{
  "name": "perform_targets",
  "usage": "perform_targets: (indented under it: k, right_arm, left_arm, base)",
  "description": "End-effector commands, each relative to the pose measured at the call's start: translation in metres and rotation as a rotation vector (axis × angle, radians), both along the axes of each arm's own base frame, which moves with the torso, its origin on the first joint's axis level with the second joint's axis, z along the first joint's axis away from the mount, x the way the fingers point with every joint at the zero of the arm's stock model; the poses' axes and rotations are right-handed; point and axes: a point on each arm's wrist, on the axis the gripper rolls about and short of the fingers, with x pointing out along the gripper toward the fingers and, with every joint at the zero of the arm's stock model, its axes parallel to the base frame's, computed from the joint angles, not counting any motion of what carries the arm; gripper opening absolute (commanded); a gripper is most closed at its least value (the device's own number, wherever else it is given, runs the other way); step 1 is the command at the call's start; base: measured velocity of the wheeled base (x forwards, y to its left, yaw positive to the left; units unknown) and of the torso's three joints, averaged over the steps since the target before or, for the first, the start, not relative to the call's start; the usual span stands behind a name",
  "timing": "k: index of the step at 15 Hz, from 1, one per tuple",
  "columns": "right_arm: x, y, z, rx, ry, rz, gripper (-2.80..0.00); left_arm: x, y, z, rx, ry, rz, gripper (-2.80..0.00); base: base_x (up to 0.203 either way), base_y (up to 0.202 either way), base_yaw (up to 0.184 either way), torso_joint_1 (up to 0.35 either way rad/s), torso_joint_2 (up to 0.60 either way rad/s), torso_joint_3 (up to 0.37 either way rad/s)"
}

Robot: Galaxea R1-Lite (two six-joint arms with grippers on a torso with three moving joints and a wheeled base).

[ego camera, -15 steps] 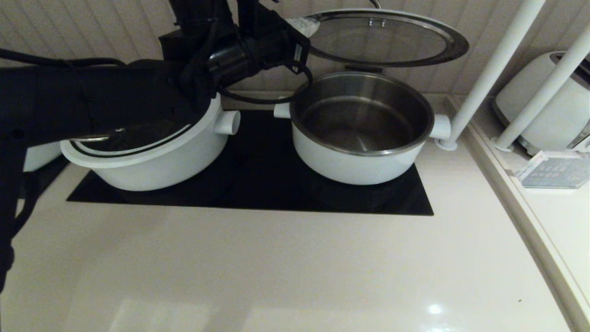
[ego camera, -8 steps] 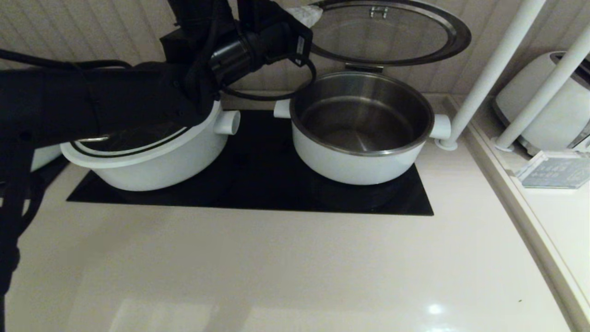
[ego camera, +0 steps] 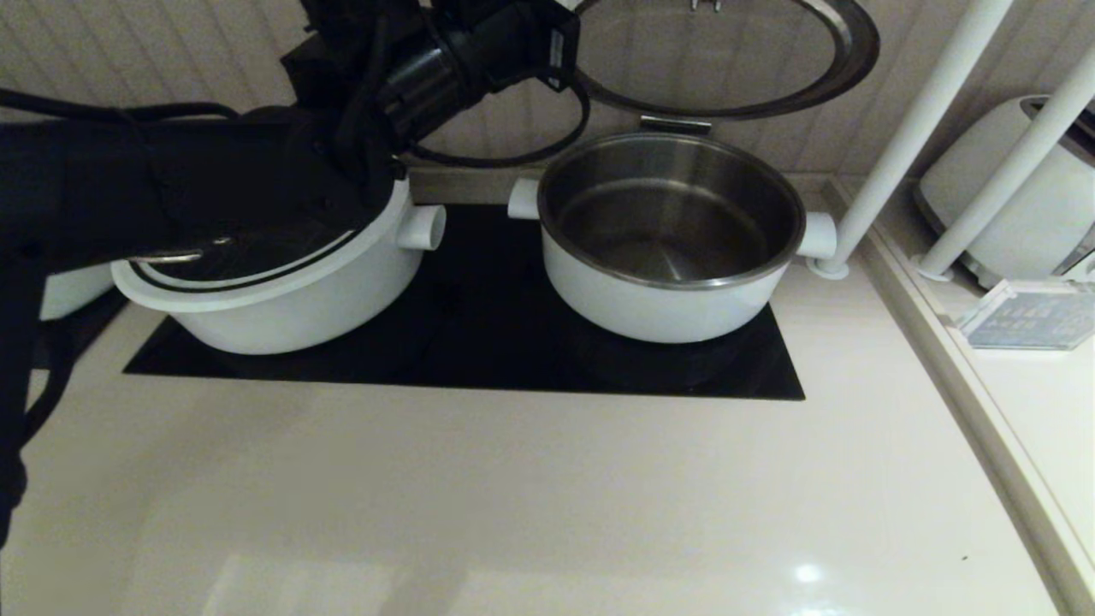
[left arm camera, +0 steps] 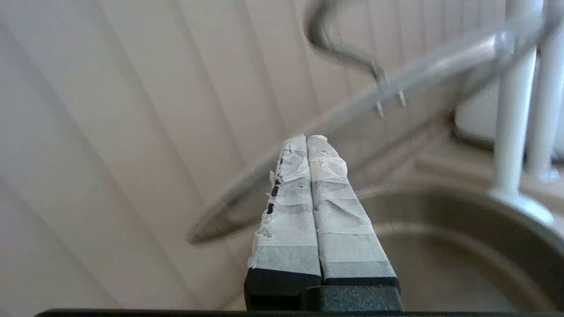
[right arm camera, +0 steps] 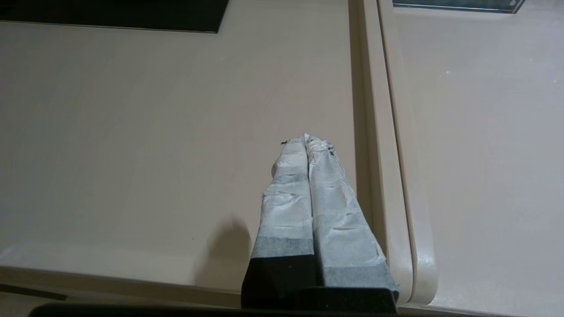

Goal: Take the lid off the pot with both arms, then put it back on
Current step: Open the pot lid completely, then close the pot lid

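Observation:
The pot (ego camera: 671, 248) stands open on the right half of the black cooktop (ego camera: 479, 342), its steel inside bare and a steel bracket (ego camera: 676, 125) at its back rim. The lid (ego camera: 727, 60) hangs tilted above it against the wall, underside towards me, its top cut off by the head view. My left arm (ego camera: 479, 51) reaches up to the lid's left edge. In the left wrist view my left gripper (left arm camera: 307, 138) is shut with nothing between the fingers, tips at the lid's rim (left arm camera: 246, 198). My right gripper (right arm camera: 306, 138) is shut and empty over the counter, out of the head view.
A second white pot (ego camera: 274, 291) with its own lid sits on the cooktop's left half under my left arm. Two white poles (ego camera: 907, 137) rise right of the open pot. A white appliance (ego camera: 1009, 197) and a clear sign (ego camera: 1026, 316) stand beyond a raised ledge.
My left arm has moved up, and the lid has gone up with it, tilting steeper towards the wall. The pot has not moved.

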Motion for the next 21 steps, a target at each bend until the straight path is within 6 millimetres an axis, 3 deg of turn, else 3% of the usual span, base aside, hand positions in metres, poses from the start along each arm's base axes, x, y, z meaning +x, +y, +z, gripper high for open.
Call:
perform_targets:
  k: [1, 21]
  right_arm:
    - [0.000, 0.000, 0.000, -0.001, 0.001, 0.001, -2.80]
    - [0.000, 0.000, 0.000, -0.001, 0.001, 0.000, -2.80]
  left_arm:
    - [0.000, -0.001, -0.001, -0.002, -0.011, -0.002, -2.80]
    - [0.013, 0.000, -0.016, 0.085, 0.036, -0.056, -2.80]
  base:
    - [0.000, 0.000, 0.000, 0.000, 0.00, 0.000]
    - [0.000, 0.000, 0.000, 0.000, 0.00, 0.000]
